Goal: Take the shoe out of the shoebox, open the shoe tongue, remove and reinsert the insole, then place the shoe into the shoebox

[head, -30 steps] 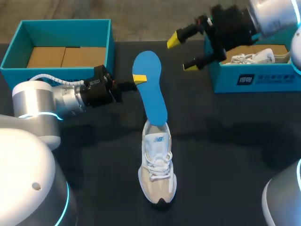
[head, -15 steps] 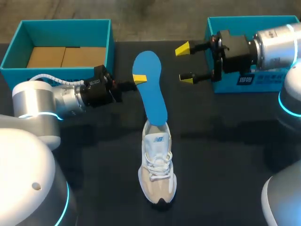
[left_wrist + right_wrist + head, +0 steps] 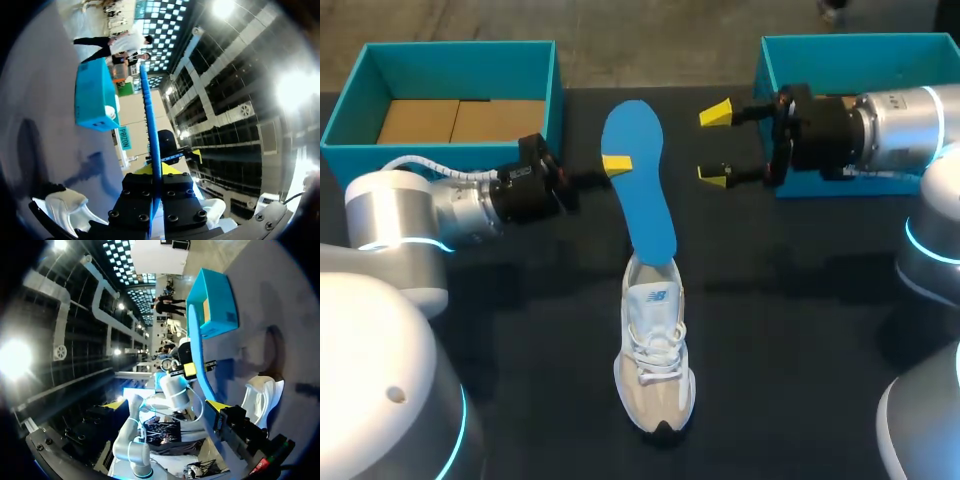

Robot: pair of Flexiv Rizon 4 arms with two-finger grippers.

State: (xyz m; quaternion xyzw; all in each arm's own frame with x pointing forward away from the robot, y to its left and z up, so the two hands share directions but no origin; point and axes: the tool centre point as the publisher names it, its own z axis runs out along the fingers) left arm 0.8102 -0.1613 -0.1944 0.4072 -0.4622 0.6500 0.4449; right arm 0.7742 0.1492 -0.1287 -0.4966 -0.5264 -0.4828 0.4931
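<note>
The insole step is in hand. The left gripper (image 3: 613, 165) pinches the blue insole (image 3: 645, 205) near its upper end. The insole's lower end is in the air above the shoe (image 3: 655, 370), which stands on the table (image 3: 800, 330). The right gripper (image 3: 715, 145) hangs spread just beside the insole, not touching it. The next move probably calls for the right to steady the insole or shoe.

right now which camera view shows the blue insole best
The head view: the long blue insole shows its broad face, one end held above the white lace-up sneaker. In the left wrist view the insole is only a thin edge; the right wrist view shows a narrow curved strip of it.
</note>
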